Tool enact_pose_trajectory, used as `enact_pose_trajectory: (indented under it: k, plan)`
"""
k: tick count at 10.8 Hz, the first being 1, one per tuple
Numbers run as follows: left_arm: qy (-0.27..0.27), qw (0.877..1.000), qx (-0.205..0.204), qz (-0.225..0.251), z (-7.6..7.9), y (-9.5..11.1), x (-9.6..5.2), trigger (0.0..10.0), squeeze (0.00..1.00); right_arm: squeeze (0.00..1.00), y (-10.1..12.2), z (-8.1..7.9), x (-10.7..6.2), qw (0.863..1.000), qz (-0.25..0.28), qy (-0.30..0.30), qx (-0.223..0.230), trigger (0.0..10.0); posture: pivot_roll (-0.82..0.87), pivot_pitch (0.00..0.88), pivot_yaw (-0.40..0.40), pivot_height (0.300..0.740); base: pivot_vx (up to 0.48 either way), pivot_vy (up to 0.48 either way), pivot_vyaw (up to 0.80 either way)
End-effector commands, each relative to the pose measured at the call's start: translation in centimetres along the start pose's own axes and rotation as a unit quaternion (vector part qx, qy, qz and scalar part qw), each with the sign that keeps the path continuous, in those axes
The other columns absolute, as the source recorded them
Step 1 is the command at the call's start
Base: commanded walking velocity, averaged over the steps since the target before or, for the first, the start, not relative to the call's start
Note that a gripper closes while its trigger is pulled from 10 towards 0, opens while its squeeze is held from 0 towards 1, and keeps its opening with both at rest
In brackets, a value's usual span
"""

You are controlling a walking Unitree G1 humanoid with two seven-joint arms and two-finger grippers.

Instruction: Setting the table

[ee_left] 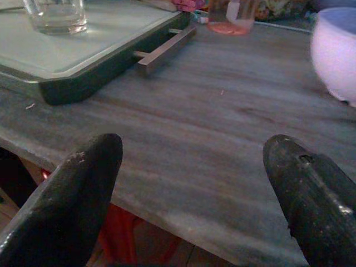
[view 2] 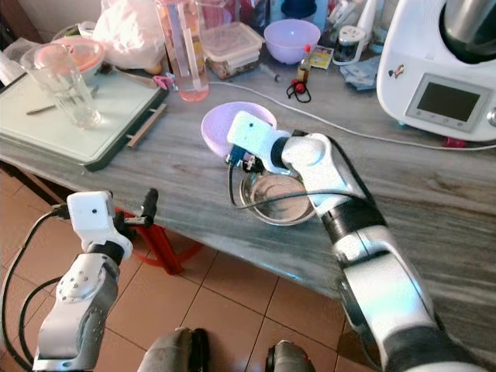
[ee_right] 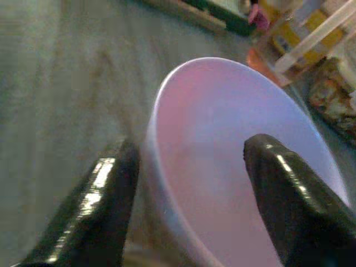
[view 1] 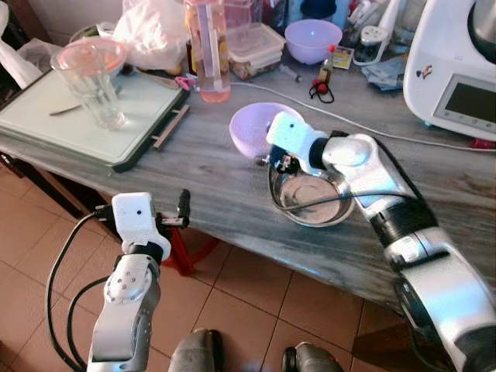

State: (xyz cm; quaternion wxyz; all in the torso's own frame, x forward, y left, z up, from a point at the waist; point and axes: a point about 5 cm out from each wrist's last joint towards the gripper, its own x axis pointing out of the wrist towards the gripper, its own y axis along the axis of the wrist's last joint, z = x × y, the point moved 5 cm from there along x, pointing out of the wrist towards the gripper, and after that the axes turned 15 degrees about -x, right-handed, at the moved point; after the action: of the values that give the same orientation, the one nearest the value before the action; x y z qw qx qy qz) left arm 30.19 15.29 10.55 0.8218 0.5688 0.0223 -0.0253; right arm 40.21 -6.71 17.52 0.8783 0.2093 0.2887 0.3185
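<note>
A crowded grey bench point(view 1: 209, 182) here. Along the back edge stand a tall pink bottle point(view 1: 208, 48), a lidded clear food box point(view 1: 254, 46), a second lilac bowl point(view 1: 312, 39) and a small dark bottle with a red cap point(view 1: 326, 71). A white kitchen appliance point(view 1: 453, 70) with a screen fills the robot's right corner, and its white cable point(view 1: 364, 128) trails across the bench behind the work area. On the robot's left lies a pale green tray point(view 1: 77, 128) with a clear drinking glass point(view 1: 91, 84) standing upright on it; the tray's bar handle point(view 1: 171, 128) sticks out toward the middle.

Centre stage: a lilac bowl point(view 1: 252, 128) standing upright, and just beside it, nearer the robot, a steel bowl point(view 1: 314, 203) sitting flat near the bench's front edge. The right arm reaches over the steel bowl, partly covering it.

The right gripper point(ee_right: 192, 194) is at the lilac bowl's rim, fingers point(ee_right: 108, 206) spread wide, one outside the wall and one over the hollow inside. Whether they actually touch the rim is hard to tell; nothing is pinched.

The left gripper point(ee_left: 194, 189) hovers at the bench's front edge, just off it, fingers spread wide and holding nothing, with bare bench ahead and the tray and lilac bowl beyond. Below it, terracotta floor tiles point(view 1: 256, 302) and a red stool point(view 1: 182, 252) under the bench.
</note>
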Motion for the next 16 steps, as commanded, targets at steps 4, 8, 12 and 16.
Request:
enact_pose_trajectory:
  k: [4, 8, 12, 16]
  plan:
    - [0.003, 1.000, -0.013, -0.009, -0.3, -0.9, -0.1, 10.0, 0.00, 1.00, 0.7, -0.1, -2.8, 0.992, 0.031, -0.094, 0.077, 10.0, 0.02, 0.044, 0.047, 0.740, 0.000, 0.000, 0.00]
    - [-0.007, 1.000, -0.026, -0.004, 0.1, -0.8, 0.1, 10.0, 0.00, 0.00, -1.4, -2.1, -7.0, 0.915, 0.017, -0.318, 0.247, 10.0, 0.01, 0.020, 0.055, 0.740, 0.000, 0.000, 0.00]
    - [-0.015, 0.999, -0.040, -0.014, 0.8, -1.8, 0.1, 10.0, 0.00, 0.00, -5.1, -5.9, -8.6, 0.826, -0.027, -0.386, 0.409, 10.0, 0.00, 0.007, 0.052, 0.740, 0.000, 0.000, 0.00]
    - [-0.010, 0.999, -0.043, -0.002, 0.6, -1.3, 0.6, 10.0, 0.00, 0.00, -5.2, -5.9, -8.6, 0.832, -0.019, -0.395, 0.390, 10.0, -0.01, 0.011, 0.058, 0.740, -0.129, 0.000, 0.00]
